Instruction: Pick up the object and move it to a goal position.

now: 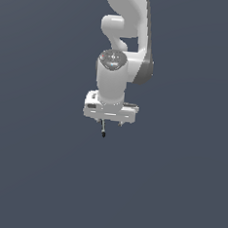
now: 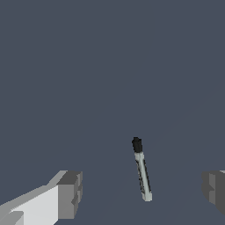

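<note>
Fingers (image 2: 70,195) spread wide and empty, one at the wrist view's lower left, the other at lower right; between them, lower centre, lies the marker pen (image 2: 142,171) with black cap: likely light, rigid, slick, prone to roll, best pinched mid-barrel across its width.

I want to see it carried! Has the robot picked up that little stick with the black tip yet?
Not yet. The white gripper has its grey jaws wide apart, one on each side of the thin pale stick with a black cap, not touching it. Still to do: close, lift, and carry it to the goal, which isn't visible.
</note>
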Controlling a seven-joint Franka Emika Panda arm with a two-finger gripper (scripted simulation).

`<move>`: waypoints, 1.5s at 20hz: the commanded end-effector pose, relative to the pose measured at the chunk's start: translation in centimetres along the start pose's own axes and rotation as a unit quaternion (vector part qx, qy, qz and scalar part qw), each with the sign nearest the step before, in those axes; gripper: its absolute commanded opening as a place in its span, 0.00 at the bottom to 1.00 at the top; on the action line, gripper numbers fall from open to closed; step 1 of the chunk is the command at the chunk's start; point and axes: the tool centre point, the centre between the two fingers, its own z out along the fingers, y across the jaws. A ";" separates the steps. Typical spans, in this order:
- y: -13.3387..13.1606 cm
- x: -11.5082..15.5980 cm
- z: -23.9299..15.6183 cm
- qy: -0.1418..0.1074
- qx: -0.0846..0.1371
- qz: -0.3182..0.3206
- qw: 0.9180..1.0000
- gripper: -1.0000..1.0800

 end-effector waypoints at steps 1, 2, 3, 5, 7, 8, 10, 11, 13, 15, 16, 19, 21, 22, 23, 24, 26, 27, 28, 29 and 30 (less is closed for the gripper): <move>0.0 0.0 0.0 0.000 0.000 0.000 1.000 0.96; 0.0 0.0 0.0 0.000 0.000 0.000 1.000 0.96; 0.0 0.1 -0.1 0.001 0.000 -0.001 1.000 0.96; 0.1 0.3 -0.5 0.004 0.002 -0.004 1.000 0.96; 0.2 0.6 -1.1 0.009 0.003 -0.007 1.000 0.96; 0.3 0.7 -1.4 0.011 0.004 -0.008 1.000 0.96; 0.3 1.0 -1.8 0.013 0.005 -0.008 1.000 0.96; 0.2 1.0 -1.9 0.013 0.005 -0.008 1.000 0.96; 0.2 1.0 -2.0 0.013 0.005 -0.008 1.000 0.96; 0.3 0.9 -1.7 0.013 0.005 -0.009 1.000 0.96; 0.3 0.8 -1.5 0.012 0.005 -0.010 1.000 0.96; 0.6 0.5 -0.7 0.012 0.005 -0.016 1.000 0.96; 0.8 0.2 0.1 0.012 0.005 -0.021 1.000 0.96; 1.0 -0.1 0.6 0.012 0.005 -0.025 1.000 0.96; 1.1 -0.3 1.1 0.011 0.005 -0.028 1.000 0.96; 1.3 -0.6 1.6 0.011 0.005 -0.032 0.999 0.96; 1.7 -1.2 2.9 0.011 0.005 -0.041 0.999 0.96; 1.9 -1.6 3.6 0.010 0.005 -0.046 0.999 0.96; 2.1 -2.0 4.3 0.010 0.005 -0.051 0.999 0.96; 2.3 -2.5 5.1 0.010 0.005 -0.057 0.998 0.96; 2.5 -2.9 5.7 0.009 0.005 -0.062 0.998 0.96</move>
